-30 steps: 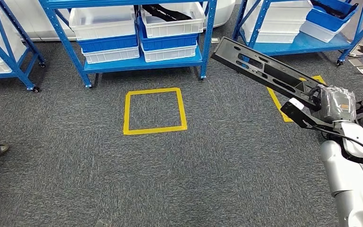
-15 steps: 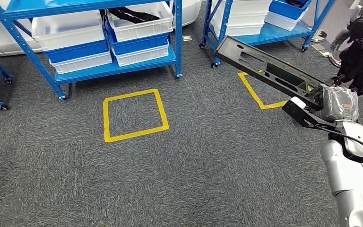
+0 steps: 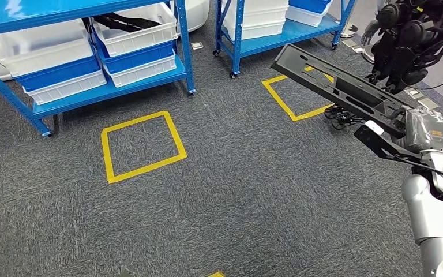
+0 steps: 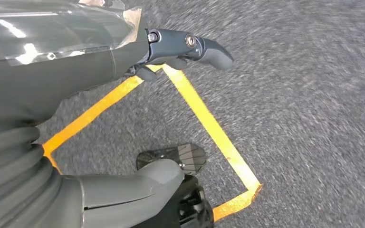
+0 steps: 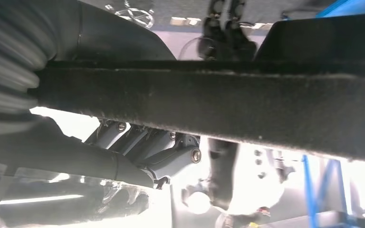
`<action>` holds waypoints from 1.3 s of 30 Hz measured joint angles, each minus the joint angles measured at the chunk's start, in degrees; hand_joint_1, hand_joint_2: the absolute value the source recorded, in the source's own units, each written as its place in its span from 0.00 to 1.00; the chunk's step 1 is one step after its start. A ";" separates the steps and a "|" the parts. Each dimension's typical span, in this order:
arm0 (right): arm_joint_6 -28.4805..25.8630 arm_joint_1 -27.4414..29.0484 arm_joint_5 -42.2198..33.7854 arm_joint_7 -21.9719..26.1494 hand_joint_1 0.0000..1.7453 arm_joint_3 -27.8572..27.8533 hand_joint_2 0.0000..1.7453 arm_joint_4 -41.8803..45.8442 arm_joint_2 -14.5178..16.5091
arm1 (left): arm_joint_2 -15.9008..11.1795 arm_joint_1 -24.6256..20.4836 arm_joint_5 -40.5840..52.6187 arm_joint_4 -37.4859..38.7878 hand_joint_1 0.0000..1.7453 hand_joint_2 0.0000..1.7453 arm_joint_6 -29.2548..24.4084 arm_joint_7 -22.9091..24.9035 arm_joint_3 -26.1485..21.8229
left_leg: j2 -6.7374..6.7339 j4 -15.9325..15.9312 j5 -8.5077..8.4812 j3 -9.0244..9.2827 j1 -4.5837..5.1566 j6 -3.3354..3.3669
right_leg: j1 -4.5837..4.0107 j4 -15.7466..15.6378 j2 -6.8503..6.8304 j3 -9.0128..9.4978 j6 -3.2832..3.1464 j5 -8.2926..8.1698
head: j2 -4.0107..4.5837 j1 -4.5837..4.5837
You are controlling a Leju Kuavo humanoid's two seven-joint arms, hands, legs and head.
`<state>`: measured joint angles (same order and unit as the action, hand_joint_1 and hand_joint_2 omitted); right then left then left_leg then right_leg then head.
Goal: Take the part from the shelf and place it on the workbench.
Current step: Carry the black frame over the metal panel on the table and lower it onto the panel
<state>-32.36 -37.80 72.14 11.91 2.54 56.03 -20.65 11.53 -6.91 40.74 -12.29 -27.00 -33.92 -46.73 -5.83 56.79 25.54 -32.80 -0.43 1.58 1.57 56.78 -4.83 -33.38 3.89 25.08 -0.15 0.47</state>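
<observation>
Already off the shelf, the long black part point(image 3: 337, 91) is gripped at its near end by the right hand point(image 3: 418, 130), its length slanting far-left over the carpet; the left hand point(image 4: 123, 61) hangs empty, fingers apart.

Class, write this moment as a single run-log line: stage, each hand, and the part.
stage: carrying | right hand: grips long black part, raised over carpet | left hand: holds nothing, over yellow tape | workbench: unseen

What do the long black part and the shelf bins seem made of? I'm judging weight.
Long black part: likely matte molded plastic or coated metal; dull surface, cut-out slots, thin ribs. Shelf bins: glossy white and blue plastic, by their smooth, uniform walls and rims.
</observation>
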 joint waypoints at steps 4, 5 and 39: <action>-0.10 0.10 -0.03 -0.06 1.00 -0.04 1.00 -0.12 -0.09 | 0.02 0.00 0.04 -0.01 0.00 1.00 -0.04 -0.02 -0.03 | 0.26 1.34 1.50 -0.37 -0.39 -0.94 | 0.42 0.08 2.88 -0.61 -1.98 -0.51 | 0.01 -0.73; -0.14 0.11 -0.04 -0.07 1.00 -0.04 1.00 -0.12 -0.07 | 0.01 0.03 0.04 -0.01 0.00 1.00 -0.05 -0.02 -0.04 | 1.97 3.61 3.17 -1.31 -0.60 -1.11 | 0.61 0.02 3.51 -0.64 -2.59 -0.71 | 0.01 -0.87; -0.41 0.68 -0.72 -0.26 1.00 -2.37 1.00 0.08 -1.09 | 0.04 0.37 0.22 -0.06 0.00 1.00 -0.51 -0.07 -0.34 | 5.87 16.01 10.29 -5.86 -0.78 -0.89 | 0.04 -0.43 6.19 -0.77 -3.69 -1.26 | 0.00 -1.19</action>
<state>-32.77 -37.13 71.43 11.65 0.17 56.11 -21.74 11.57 -6.53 40.96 -12.35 -27.52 -33.99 -47.07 0.04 72.79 35.83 -38.65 -1.21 0.68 1.60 56.35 1.36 -34.15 0.20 23.81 -0.15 -0.72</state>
